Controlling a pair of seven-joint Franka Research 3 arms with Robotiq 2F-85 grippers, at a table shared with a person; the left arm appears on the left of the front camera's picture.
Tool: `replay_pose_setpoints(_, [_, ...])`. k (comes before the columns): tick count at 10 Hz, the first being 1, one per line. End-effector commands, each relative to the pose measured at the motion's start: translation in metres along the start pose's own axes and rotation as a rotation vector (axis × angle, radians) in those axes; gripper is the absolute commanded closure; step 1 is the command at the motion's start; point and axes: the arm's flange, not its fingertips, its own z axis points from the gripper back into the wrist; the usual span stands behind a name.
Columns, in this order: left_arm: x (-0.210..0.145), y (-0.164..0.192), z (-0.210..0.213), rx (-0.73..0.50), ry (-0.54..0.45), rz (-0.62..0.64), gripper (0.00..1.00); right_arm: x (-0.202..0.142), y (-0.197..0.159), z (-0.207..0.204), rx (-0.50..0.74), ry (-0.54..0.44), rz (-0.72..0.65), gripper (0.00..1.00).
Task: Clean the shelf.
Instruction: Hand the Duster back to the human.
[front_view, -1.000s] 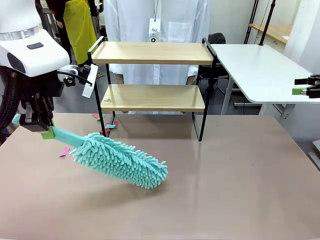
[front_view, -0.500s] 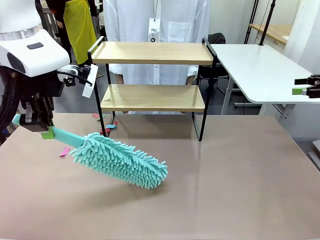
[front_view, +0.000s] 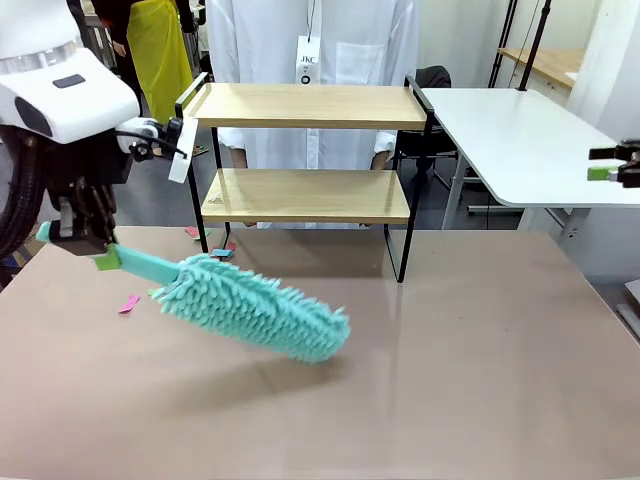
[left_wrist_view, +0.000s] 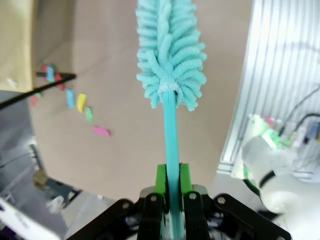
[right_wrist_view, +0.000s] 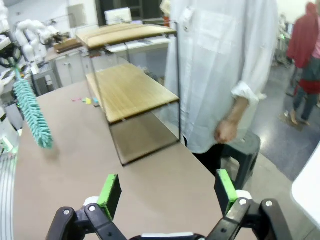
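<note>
1. Gripping the thin teal handle of a duster (front_view: 255, 310), the left end effector (front_view: 100, 255) is pressed together on the stem near its free end, green pads (left_wrist_view: 160, 180) flanking it on both sides in the left wrist view; a hold that far back leaves the whole fluffy head free to reach forward.
2. The duster's chenille head (left_wrist_view: 171, 55) hangs clear of the tabletop (front_view: 480, 360), tilted down toward the middle, its shadow lying beneath it; carried this way it looks ready to be swung up to a board rather than dragged along the surface.
3. The shelf (front_view: 305, 195) stands at the far edge of the tabletop, beyond the duster, two pale wooden boards in a thin black frame; neither board is touched by the duster, so wiping appears not yet begun.
4. Small coloured scraps (front_view: 130, 302) lie on the tabletop near the shelf's left leg and beside the duster's handle, likely the litter meant to be swept.
5. The right end effector (right_wrist_view: 167, 192) waits well apart at the right edge, its fingers spread wide and holding nothing, looking across at the shelf (right_wrist_view: 127, 87).
6. A person (front_view: 315, 60) in a white coat stands just behind the shelf, one hand (right_wrist_view: 226, 131) hanging loose at the side.
</note>
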Motion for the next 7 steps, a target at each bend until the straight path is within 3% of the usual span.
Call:
replay_pose_setpoints(1, [0.002,0.010,-0.007,-0.004,-0.152,-0.030,0.87,0.041,0.020,0.006,0.118,-0.032,0.069,0.00])
replay_pose_setpoints(5, [-0.008,0.022,-0.043,-0.008,-0.421,-0.061,0.87,0.085,0.076,-0.033,0.415,-0.143,0.075,0.00])
replay_pose_setpoints(7, [-0.013,0.023,-0.061,0.027,-0.566,-0.066,0.87,0.097,0.107,-0.072,0.512,-0.127,0.013,0.00])
